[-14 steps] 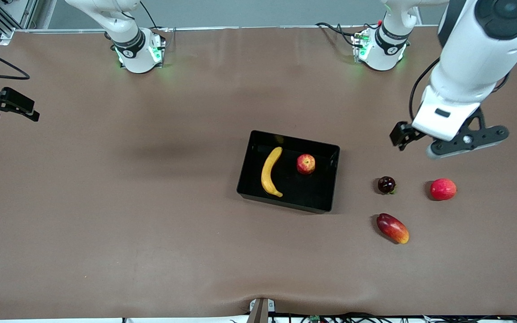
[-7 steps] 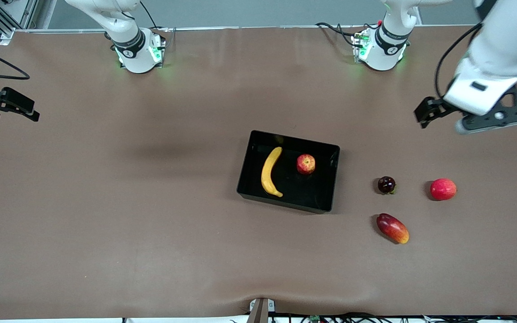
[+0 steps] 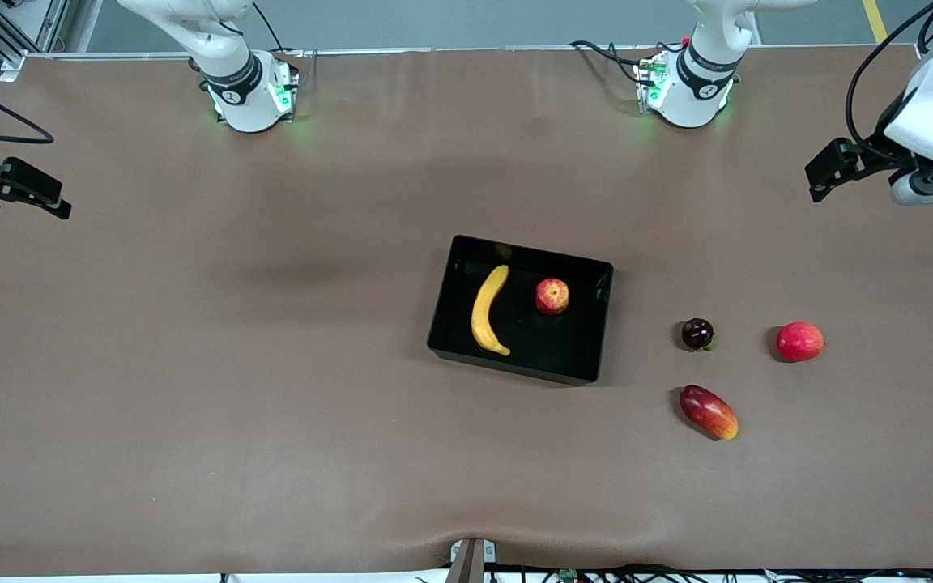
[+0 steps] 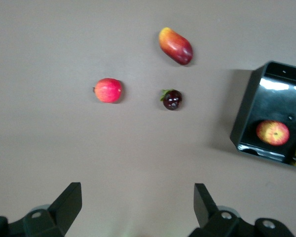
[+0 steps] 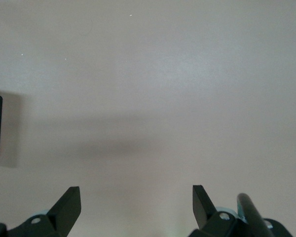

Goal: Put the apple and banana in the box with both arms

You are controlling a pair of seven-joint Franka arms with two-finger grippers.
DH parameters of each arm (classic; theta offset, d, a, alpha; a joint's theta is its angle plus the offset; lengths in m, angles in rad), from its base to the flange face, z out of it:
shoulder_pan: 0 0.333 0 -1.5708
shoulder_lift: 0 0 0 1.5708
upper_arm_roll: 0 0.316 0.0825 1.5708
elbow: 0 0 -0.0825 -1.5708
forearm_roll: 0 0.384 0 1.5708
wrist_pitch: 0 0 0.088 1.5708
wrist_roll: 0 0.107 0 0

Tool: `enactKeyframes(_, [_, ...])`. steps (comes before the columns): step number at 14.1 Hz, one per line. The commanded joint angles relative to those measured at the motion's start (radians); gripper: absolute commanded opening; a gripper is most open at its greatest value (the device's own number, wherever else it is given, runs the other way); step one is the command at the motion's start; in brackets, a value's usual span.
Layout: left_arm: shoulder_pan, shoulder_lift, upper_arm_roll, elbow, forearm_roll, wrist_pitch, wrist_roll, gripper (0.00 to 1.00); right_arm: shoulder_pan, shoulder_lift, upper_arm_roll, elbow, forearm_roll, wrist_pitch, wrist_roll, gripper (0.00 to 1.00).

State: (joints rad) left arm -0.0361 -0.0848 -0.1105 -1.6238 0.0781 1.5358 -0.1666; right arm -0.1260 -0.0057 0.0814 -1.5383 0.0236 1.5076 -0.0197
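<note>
Box (image 3: 602, 324): black plastic, glossy walls catching highlights. Bench (image 3: 232, 364): brown matt sheet, smooth, faintly creased. Apple (image 3: 552, 295) in the box, mango (image 3: 709, 412) beside the box: smooth, slight sheen. Banana (image 3: 488, 310): smooth matt yellow.

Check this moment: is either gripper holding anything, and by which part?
Nothing is held. The left gripper and right gripper are both open and empty over bare table; the banana and apple lie in the box.

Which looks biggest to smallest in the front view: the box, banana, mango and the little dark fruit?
1. box
2. banana
3. mango
4. little dark fruit
All lie on the table, so the order is fair.
</note>
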Motion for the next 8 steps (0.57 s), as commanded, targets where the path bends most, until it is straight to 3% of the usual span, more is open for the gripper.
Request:
enactKeyframes(1, [-0.005, -0.026, 0.04, -0.024, -0.064, -0.023, 0.076, 1.0, -0.023, 0.003, 0.014, 0.015, 0.012, -0.012, -0.014, 1.0])
enactKeyframes(8, [-0.005, -0.027, 0.017, -0.002, -0.058, -0.059, 0.081, 1.0, -0.023, 0.004, 0.015, 0.013, 0.012, -0.014, -0.014, 1.0])
